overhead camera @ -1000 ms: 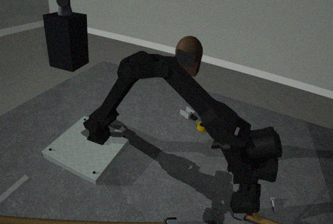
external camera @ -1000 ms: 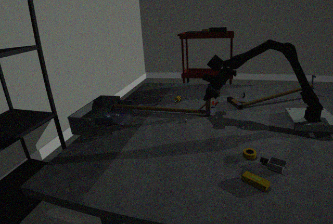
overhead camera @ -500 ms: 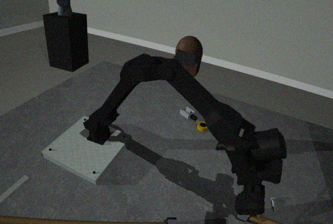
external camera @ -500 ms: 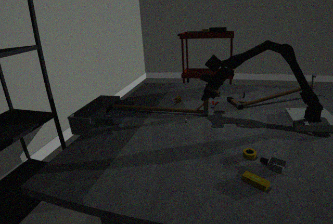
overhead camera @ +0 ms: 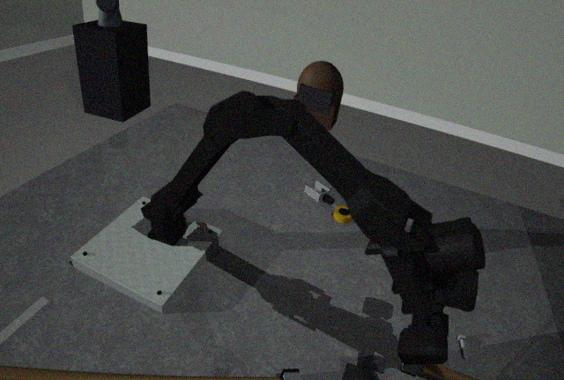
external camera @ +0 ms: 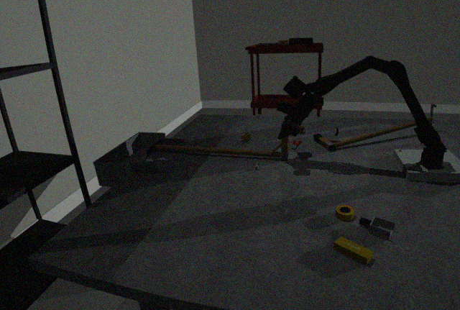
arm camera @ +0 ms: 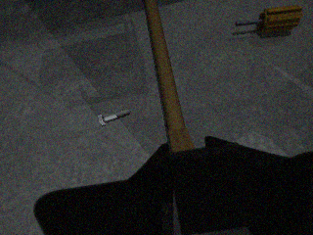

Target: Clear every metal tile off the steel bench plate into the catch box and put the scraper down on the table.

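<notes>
My gripper (external camera: 285, 132) (arm camera: 187, 146) is shut on the wooden grip of the long scraper (external camera: 223, 150) (arm camera: 165, 78). The grip's upright end rises into my fingers, and the long handle runs low toward the catch box (external camera: 111, 174) at the far left in the exterior view. The scraper's dark head is at or inside the box's open side; the exact place is too dark to tell. Small pale glints, possibly metal tiles, show beside the head. The steel bench plate cannot be told apart from the dark surface there. The wrist view does not show the head.
A bolt (external camera: 256, 166) (arm camera: 114, 117) (overhead camera: 461, 344) lies near the handle, with an orange tool (external camera: 245, 137) (arm camera: 281, 22) beyond. Another wooden-handled tool (external camera: 374, 136) lies behind the arm. A yellow tape roll (external camera: 344, 213) (overhead camera: 341, 214), a grey clamp-like part and a yellow block (external camera: 353, 249) lie nearer the exterior camera.
</notes>
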`<state>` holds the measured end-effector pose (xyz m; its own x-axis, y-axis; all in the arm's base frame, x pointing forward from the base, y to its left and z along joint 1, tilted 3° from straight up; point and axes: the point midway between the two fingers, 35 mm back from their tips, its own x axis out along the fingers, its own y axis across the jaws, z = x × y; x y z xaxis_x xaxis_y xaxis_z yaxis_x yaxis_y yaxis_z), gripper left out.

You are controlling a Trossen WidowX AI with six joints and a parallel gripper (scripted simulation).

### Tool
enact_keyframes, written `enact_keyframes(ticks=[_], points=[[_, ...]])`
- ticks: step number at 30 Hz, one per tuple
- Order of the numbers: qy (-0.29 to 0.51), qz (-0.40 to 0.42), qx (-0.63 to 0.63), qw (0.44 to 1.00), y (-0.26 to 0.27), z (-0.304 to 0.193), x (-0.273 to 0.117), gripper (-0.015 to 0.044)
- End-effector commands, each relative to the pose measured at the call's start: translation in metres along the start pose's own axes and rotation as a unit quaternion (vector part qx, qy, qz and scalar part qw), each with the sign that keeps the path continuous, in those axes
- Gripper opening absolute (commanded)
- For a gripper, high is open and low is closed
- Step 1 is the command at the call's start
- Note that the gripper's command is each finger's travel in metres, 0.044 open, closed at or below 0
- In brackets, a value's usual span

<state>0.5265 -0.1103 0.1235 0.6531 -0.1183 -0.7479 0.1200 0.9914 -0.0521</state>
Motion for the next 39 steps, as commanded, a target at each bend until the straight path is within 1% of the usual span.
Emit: enact_keyframes(ticks=[1,39], points=[[-0.002,-0.001,0.0,1.0,0.0,0.0,-0.002,0.0],[-0.003,-0.001,0.001,1.0,-0.006,-0.035,-0.047,0.0]])
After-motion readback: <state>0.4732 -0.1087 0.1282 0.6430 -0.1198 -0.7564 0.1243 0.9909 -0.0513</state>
